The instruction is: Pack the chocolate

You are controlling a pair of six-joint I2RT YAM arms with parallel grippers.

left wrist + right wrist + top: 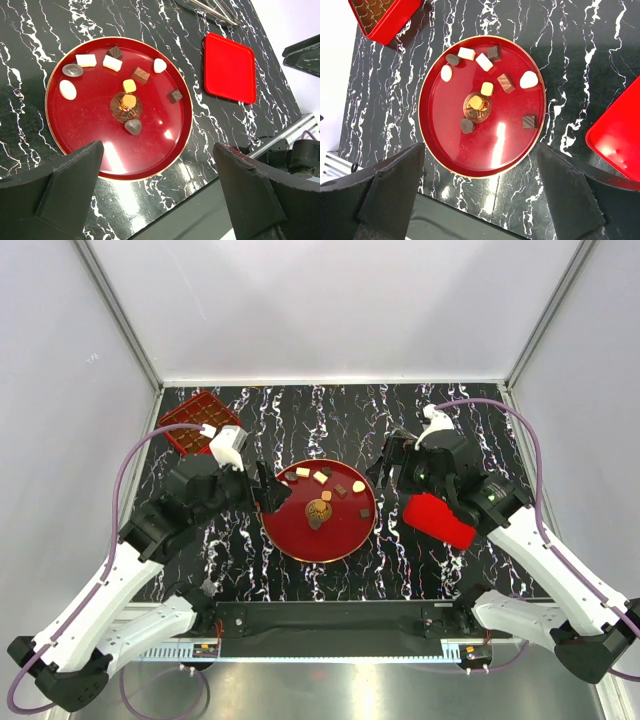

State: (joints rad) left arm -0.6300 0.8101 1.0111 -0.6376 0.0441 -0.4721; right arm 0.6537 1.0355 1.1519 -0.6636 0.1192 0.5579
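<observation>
Several bite-size chocolates [320, 478], dark brown, tan and cream-white, lie on a round red plate [300, 540] at the table's middle. In the left wrist view most sit on the plate's far half [112, 63], and a grey-brown round one [133, 126] lies by the gold emblem. They also show in the right wrist view [484, 62]. My left gripper [270, 490] hovers open and empty at the plate's left edge. My right gripper [385, 468] hovers open and empty at its right edge. The left fingers [70, 185] and right fingers [570, 192] stand wide apart.
A red box with a moulded brown insert [192, 422] stands at the back left and shows in the right wrist view [385, 17]. A flat red lid [440, 520] lies right of the plate, seen too in the left wrist view [230, 67]. The table is black marble.
</observation>
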